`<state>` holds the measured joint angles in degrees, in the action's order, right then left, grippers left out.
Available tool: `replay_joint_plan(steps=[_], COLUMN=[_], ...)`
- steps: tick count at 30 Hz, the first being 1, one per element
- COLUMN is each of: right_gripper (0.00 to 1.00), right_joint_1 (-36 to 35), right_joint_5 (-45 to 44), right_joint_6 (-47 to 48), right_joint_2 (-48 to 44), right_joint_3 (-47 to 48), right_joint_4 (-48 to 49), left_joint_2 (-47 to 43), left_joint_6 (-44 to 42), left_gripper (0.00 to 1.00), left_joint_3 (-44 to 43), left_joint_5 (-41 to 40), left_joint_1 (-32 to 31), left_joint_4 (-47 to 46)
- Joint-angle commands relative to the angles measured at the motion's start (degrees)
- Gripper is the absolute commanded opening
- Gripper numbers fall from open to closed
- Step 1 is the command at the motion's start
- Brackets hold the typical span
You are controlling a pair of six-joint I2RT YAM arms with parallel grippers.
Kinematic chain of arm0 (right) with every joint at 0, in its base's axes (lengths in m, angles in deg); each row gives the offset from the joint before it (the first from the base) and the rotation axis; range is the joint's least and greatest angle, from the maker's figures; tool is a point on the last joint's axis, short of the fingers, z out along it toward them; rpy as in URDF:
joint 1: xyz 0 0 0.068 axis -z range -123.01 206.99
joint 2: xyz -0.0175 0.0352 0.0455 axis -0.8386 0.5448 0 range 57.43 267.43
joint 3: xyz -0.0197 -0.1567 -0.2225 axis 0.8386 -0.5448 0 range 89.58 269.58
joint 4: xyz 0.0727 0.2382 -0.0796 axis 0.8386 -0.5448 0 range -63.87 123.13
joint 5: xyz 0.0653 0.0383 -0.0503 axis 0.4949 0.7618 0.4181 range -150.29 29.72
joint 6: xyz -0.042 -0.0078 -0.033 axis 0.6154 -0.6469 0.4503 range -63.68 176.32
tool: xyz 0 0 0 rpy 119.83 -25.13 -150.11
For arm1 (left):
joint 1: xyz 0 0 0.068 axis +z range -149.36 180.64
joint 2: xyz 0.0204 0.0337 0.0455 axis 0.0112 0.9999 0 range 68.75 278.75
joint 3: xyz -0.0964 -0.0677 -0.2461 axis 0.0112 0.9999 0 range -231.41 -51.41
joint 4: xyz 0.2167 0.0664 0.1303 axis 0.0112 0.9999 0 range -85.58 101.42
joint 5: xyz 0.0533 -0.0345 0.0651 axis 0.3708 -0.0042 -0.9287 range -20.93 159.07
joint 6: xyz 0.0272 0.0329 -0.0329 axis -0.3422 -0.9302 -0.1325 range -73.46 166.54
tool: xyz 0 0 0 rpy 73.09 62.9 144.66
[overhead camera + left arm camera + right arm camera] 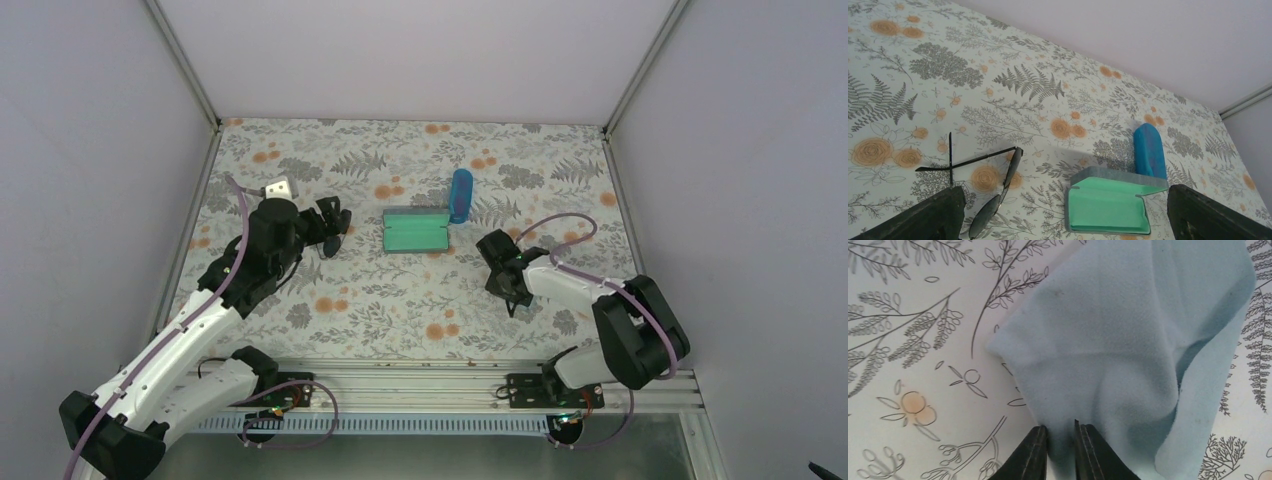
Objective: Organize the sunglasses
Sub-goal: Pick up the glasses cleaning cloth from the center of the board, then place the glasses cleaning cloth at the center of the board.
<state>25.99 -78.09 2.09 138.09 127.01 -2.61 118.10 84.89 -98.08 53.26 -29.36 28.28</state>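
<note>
The right gripper point(1060, 432) pinches the near edge of the light blue cloth point(1118, 340), I think to lift it, while the left gripper point(333, 225) stands spread wide, the black sunglasses point(998, 197) lying just before its 2 fingers, toward the left one.

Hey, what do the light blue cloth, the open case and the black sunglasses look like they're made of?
The light blue cloth: soft matte fabric, probably microfibre; fine nap, limp folds. The open case: smooth matte mint lining, mottled grey felt-like outside; likely fabric-covered. The black sunglasses: thin dark arms, metal or plastic, unclear; dark glossy lenses.
</note>
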Motion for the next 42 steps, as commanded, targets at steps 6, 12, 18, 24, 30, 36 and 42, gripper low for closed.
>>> replay_joint_plan(steps=[6, 12, 18, 24, 30, 36, 42], right_gripper=[0.04, 0.04, 0.04, 0.04, 0.04, 0.44, 0.41], right_joint_1=[0.64, -1.0, -3.9, -10.36, -15.1, -16.19, -16.28], right_joint_5=[0.86, 16.89, 33.0, 42.87, 49.25, 40.47, 26.64], right_joint_6=[2.87, 11.25, 15.98, 17.85, 18.91, 18.55, 17.22], right_joint_2=[-0.18, -5.96, -5.92, -2.09, 4.57, 5.97, 3.57], right_joint_3=[-0.24, 0.87, 1.66, 4.33, 8.15, 10.25, 10.96], right_joint_4=[3.65, 10.74, 16.11, 21.68, 25.66, 21.35, 13.76], left_joint_2=[0.51, 1.85, 3.16, 3.63, 4.73, 5.95, 7.71], left_joint_6=[-0.38, -0.22, 0.61, 1.3, 1.94, 2.08, 2.02], left_gripper=[1.0, 1.0, 1.0, 1.0, 1.0, 1.0, 0.92], left_joint_3=[-0.38, -0.37, 0.03, 0.62, 1.39, 3.61, 8.44], left_joint_5=[0.86, 1.72, 2.84, 3.69, 5.45, 8.9, 17.23], left_joint_1=[0.2, 0.13, 0.12, 0.18, 0.13, 0.12, 0.01], left_joint_4=[-1.68, -2.53, -2.66, -2.43, -1.56, -2.03, -6.85])
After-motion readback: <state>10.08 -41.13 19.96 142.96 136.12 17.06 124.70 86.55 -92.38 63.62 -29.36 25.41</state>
